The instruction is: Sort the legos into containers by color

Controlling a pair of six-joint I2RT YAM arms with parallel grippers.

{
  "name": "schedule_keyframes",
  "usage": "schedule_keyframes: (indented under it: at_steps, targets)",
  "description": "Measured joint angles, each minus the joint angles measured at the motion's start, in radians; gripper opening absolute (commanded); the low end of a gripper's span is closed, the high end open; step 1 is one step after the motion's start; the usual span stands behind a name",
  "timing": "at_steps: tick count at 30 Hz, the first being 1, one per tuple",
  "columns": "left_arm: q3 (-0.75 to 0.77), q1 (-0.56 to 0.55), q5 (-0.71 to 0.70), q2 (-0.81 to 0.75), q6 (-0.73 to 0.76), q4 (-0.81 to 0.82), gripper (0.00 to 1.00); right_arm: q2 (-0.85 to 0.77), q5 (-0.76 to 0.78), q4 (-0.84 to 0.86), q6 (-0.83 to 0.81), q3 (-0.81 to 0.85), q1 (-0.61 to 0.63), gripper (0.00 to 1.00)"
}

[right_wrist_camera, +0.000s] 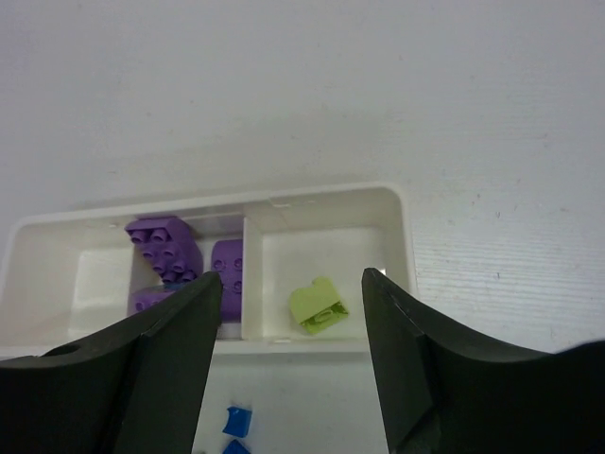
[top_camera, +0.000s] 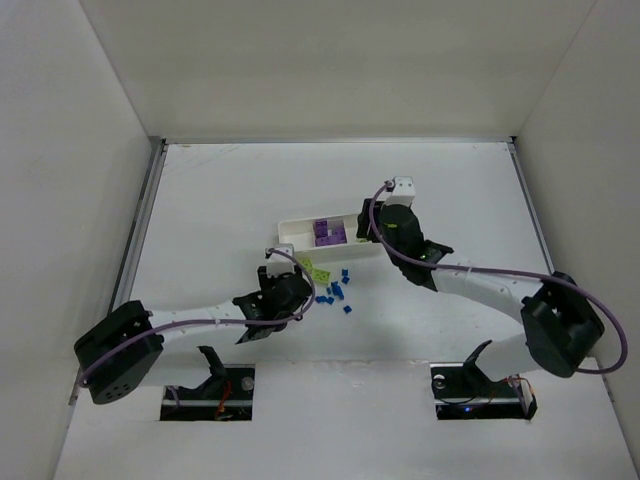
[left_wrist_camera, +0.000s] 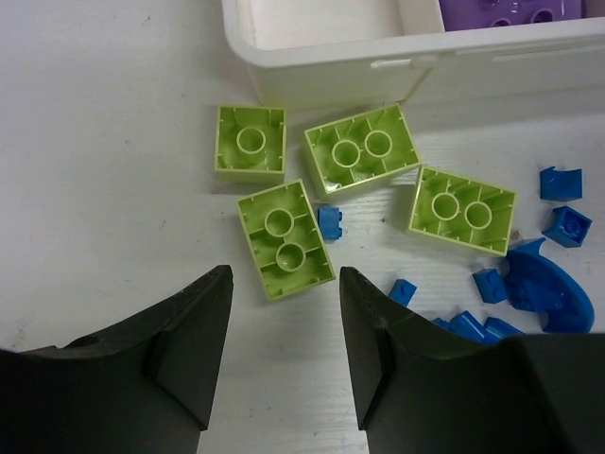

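Since the lime-green bricks (left_wrist_camera: 284,241) are lying hollow side up on the tabletop (left_wrist_camera: 104,142) just beside the white tray (left_wrist_camera: 321,57), I am judging them light, rigid and slick, best pinched across the two long walls. My left hand (left_wrist_camera: 284,284) is hovering spread and empty over the nearest one, with tiny blue pieces (left_wrist_camera: 565,227) lying nearby. My right hand (right_wrist_camera: 291,276) is hanging spread, gripping nothing, above the tray, whose end compartment is holding one green piece (right_wrist_camera: 319,307) and whose middle one is holding purple blocks (right_wrist_camera: 165,248)
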Motion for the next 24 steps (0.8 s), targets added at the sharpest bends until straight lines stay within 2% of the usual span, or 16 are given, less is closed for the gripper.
schedule_keyframes:
  at_steps: [9, 13, 15, 19, 22, 24]
  targets:
    - [0.029, 0.016, -0.006, 0.135, -0.005, 0.051, 0.45, -0.089, -0.027, -0.021, -0.025, -0.028, 0.042, 0.65]
    - [0.037, 0.029, -0.009, 0.165, -0.008, 0.063, 0.36, -0.093, -0.038, -0.021, -0.032, -0.074, 0.051, 0.64]
    - [0.042, 0.034, -0.011, 0.172, -0.009, 0.067, 0.26, -0.094, -0.046, -0.020, -0.032, -0.102, 0.052, 0.64]
    - [0.043, 0.032, -0.013, 0.154, -0.011, 0.054, 0.22, -0.093, -0.056, -0.012, -0.031, -0.135, 0.052, 0.64]
    - [0.043, 0.011, -0.013, 0.082, -0.019, -0.004, 0.22, -0.093, -0.064, -0.011, -0.031, -0.142, 0.052, 0.63]
    - [0.045, -0.016, -0.015, 0.003, -0.031, -0.057, 0.22, -0.095, -0.067, -0.005, -0.031, -0.145, 0.052, 0.57]
